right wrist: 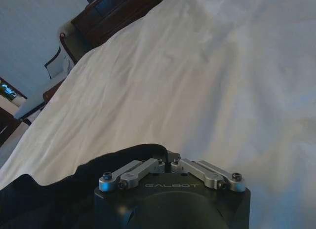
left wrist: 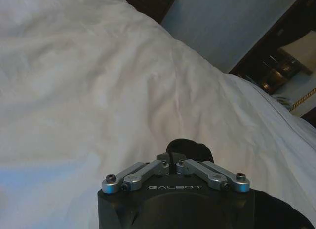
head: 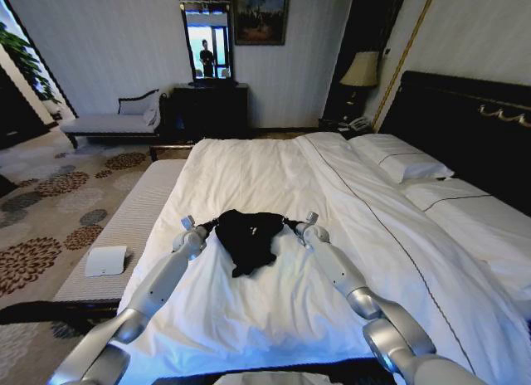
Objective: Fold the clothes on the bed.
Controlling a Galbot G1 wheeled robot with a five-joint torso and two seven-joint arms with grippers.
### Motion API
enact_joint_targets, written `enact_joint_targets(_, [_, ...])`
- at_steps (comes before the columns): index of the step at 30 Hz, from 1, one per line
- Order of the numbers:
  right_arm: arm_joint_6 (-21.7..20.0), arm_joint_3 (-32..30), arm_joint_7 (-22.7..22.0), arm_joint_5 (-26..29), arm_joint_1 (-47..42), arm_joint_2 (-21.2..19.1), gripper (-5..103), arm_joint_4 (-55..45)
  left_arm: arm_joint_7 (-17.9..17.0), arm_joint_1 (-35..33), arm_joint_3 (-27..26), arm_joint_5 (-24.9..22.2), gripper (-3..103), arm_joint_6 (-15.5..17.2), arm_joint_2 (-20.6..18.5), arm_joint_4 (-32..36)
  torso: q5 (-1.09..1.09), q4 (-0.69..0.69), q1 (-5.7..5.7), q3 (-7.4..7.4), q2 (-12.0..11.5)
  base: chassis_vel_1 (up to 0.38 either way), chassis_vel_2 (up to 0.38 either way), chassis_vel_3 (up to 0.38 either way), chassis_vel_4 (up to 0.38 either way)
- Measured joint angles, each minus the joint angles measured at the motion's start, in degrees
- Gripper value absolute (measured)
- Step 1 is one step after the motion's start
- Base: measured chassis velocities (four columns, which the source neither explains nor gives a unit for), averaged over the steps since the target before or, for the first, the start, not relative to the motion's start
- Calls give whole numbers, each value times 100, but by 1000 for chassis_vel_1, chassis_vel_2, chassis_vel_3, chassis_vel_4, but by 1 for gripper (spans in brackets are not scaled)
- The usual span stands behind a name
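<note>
On the bed, head view: black T-shirt [head: 248,236] lies bunched on the white duvet [head: 249,310], mid-bed toward the foot; the left pincer [head: 205,227] and right pincer [head: 296,226] grip opposite edges, pulling outward, probably to spread it flat before folding.
Left wrist view: left pincer [left wrist: 171,160] is clenched on a fold of T-shirt [left wrist: 190,150], its links drawn together so the soft cloth cannot slip.
Right wrist view: right pincer [right wrist: 168,156] is likewise clenched on the T-shirt [right wrist: 54,194] edge, cloth trailing back beside the wrist over the duvet [right wrist: 197,86].
Progress: judged early; no tidy fold yet.
</note>
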State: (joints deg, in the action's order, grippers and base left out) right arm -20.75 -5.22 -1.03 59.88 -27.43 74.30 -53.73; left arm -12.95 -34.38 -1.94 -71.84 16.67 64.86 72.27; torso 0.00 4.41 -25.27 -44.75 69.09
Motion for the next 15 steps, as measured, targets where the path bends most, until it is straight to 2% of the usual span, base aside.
enact_joint_targets(7, [-26,21,-64,73,18,-18,0,-94,-86,119,87,-41,1,22,-25,97,0,0,-1,-1,0,0,0,0,0])
enact_joint_targets(13, [-108,-10,-220,309,-93,-238,0,-672,-167,73,121,-78,1,-10,-258,700,-1,1,0,-1,0,0,0,0,0])
enact_joint_targets(15, [-179,-12,-341,535,-123,-408,0,-1147,-190,50,114,-119,1,-30,-447,1042,0,1,0,0,0,0,0,0,0])
